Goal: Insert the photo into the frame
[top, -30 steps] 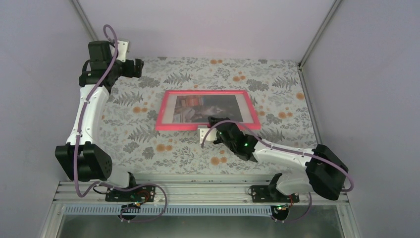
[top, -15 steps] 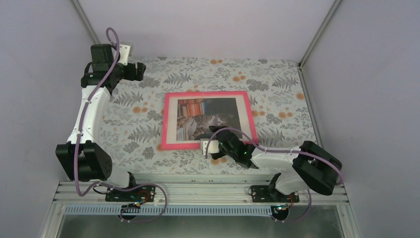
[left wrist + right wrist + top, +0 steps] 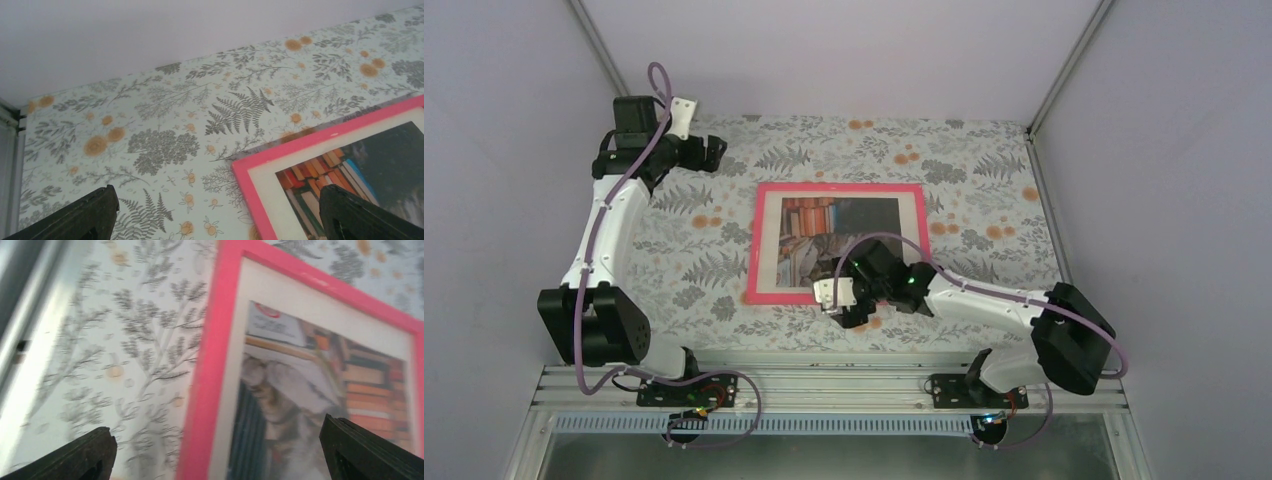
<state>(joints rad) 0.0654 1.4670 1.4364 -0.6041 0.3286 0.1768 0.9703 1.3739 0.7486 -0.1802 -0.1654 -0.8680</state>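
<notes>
The pink frame (image 3: 839, 187) lies flat in the middle of the table with the photo (image 3: 824, 215), a tabby cat on stacked books, showing inside it. My right gripper (image 3: 849, 300) hovers open over the frame's near edge. In the right wrist view the frame (image 3: 210, 365) and the photo (image 3: 300, 380) lie under the gripper (image 3: 215, 455), whose fingers are wide apart and hold nothing. My left gripper (image 3: 714, 152) hangs open at the back left, away from the frame. The left wrist view shows the gripper (image 3: 220, 220) above a corner of the frame (image 3: 320, 137) and the photo (image 3: 320, 175).
A floral cloth (image 3: 704, 260) covers the table. Pale enclosure walls (image 3: 844, 50) stand at the back and on both sides. An aluminium rail (image 3: 824, 385) carrying both arm bases runs along the near edge.
The frame, earlier tilted with its near edge raised by my right gripper, now lies flat. That gripper has opened, let go and drawn back slightly. The left gripper drifted a little to the right.
</notes>
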